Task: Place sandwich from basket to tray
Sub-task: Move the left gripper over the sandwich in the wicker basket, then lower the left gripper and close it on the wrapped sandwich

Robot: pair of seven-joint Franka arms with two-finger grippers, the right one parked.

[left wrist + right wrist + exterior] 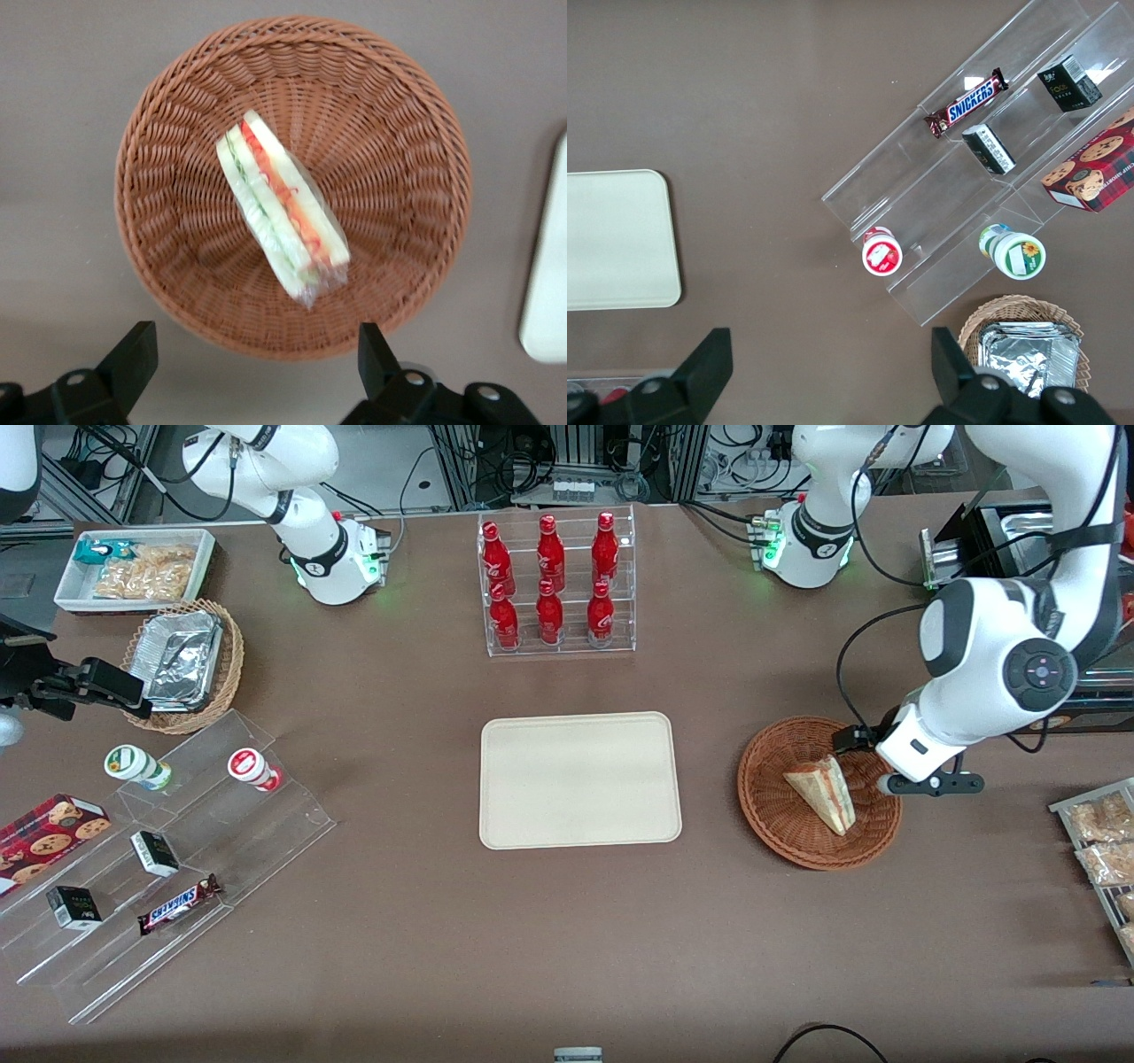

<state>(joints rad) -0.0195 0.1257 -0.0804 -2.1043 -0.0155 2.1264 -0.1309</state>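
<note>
The sandwich, a pale wrapped wedge with a red-orange filling stripe, lies in the round reddish-brown basket toward the working arm's end of the table. The cream tray lies bare beside the basket, at the table's middle. My left gripper hovers above the basket's rim. In the left wrist view the gripper is open, its black fingers spread wide over the edge of the basket. Nothing is between them, and the sandwich lies apart from them. An edge of the tray shows beside the basket.
A clear rack of red bottles stands farther from the front camera than the tray. Bagged snacks lie at the working arm's end. Toward the parked arm's end are clear stepped shelves with snacks, and a tan basket of foil containers.
</note>
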